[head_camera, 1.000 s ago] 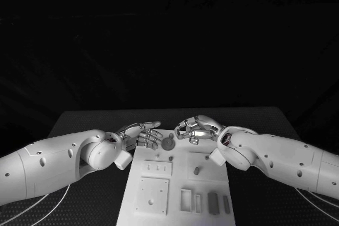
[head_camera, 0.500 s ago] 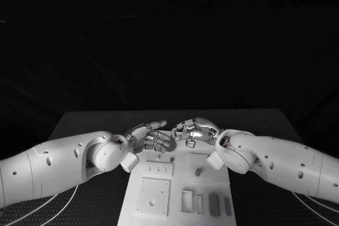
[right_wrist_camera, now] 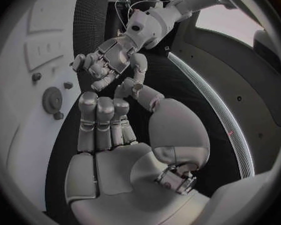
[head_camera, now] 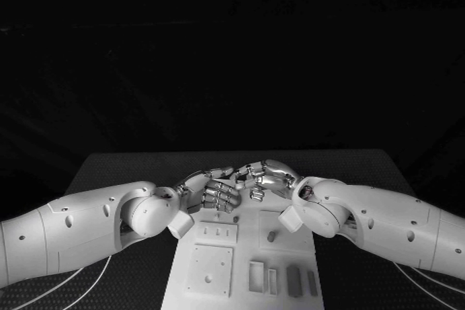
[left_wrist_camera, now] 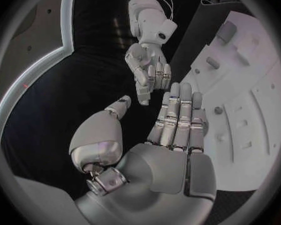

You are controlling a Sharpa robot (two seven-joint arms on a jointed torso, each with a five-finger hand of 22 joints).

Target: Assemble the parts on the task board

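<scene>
The white task board (head_camera: 218, 283) runs down the middle of the table. My left hand (head_camera: 208, 190) and right hand (head_camera: 267, 178) meet fingertip to fingertip above its far end. In the left wrist view my left hand (left_wrist_camera: 168, 135) has straight fingers, the thumb apart and an empty palm, with the right hand (left_wrist_camera: 147, 67) just beyond it. The right hand (right_wrist_camera: 106, 130) holds a small part between its fingers and thumb. A grey gear (right_wrist_camera: 52, 100) lies flat on the board (right_wrist_camera: 25, 130) beside small pegs (right_wrist_camera: 35, 76). The left hand (right_wrist_camera: 108, 60) hovers past them.
Near me the board carries a raised plate with slots (head_camera: 217, 230), a square plate (head_camera: 210, 261), a short peg (head_camera: 270, 235) and upright grey pieces (head_camera: 293, 280). Black table (head_camera: 116, 169) lies on both sides. More grey parts (left_wrist_camera: 225, 31) stand on the board (left_wrist_camera: 253, 85).
My left hand has slid right over the board's far end and now covers the gear in the head view. The right hand has edged left, so the two hands now meet.
</scene>
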